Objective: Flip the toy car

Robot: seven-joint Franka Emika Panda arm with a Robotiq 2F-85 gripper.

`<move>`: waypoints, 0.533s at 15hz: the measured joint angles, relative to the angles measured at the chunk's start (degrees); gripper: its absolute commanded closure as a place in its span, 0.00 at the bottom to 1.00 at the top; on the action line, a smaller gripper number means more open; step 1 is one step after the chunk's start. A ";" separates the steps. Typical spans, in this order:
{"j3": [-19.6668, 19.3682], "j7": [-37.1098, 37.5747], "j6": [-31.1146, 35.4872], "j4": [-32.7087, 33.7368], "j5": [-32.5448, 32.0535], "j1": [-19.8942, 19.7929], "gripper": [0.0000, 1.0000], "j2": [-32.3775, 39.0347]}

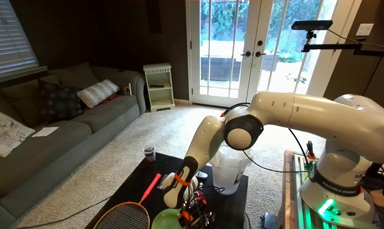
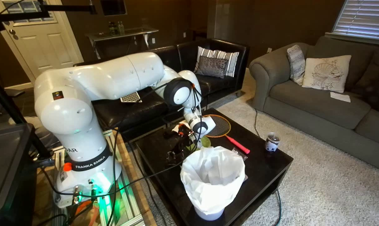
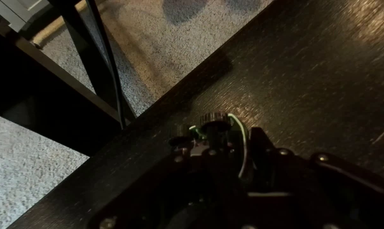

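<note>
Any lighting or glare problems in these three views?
In an exterior view, daylight overexposes the white-framed glass doors; in both exterior views, green light tints the white robot base; in the wrist view, warm glare streaks the dark wooden tabletop and shadow obscures much of the black-wheeled toy car.
</note>
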 measured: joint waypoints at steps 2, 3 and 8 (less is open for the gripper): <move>0.79 -4.37 0.00 0.00 1.26 -0.03 0.93 -0.01; 1.14 -6.57 0.00 0.00 1.82 -0.06 0.93 -0.01; 2.61 -18.95 0.03 0.00 4.68 -0.42 0.93 0.00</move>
